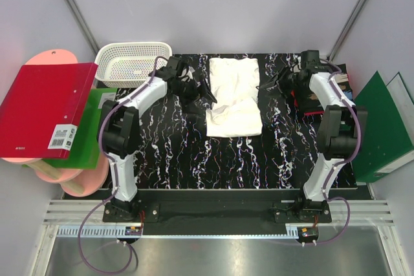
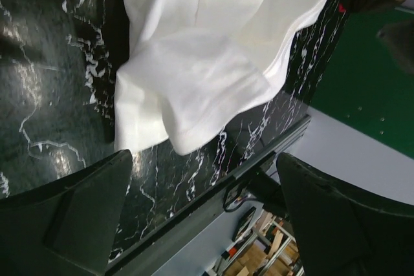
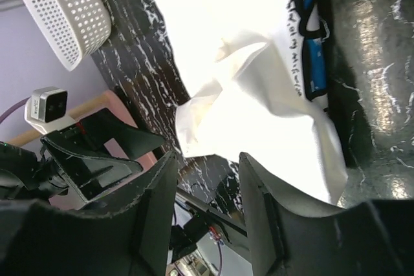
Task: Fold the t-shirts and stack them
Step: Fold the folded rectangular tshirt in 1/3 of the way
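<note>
The folded white shirt (image 1: 234, 98) lies on the table (image 1: 168, 153) between the left gripper (image 2: 204, 218) and right gripper (image 3: 207, 198), both spread and empty; a finger passing low could snag its rumpled edge and undo the fold.

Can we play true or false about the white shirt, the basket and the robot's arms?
1. The white t-shirt lies on the black marbled table. True.
2. The left end effector is squeezing the shirt. False: its jaws stand wide open beside the shirt, with nothing between them.
3. A white basket sits at the table's far left corner. True.
4. The t-shirt is inside the basket. False: it lies out on the table, apart from the basket.
5. The red binder is on the robot's right. False: it is on the left, and a green binder is on the right.
</note>
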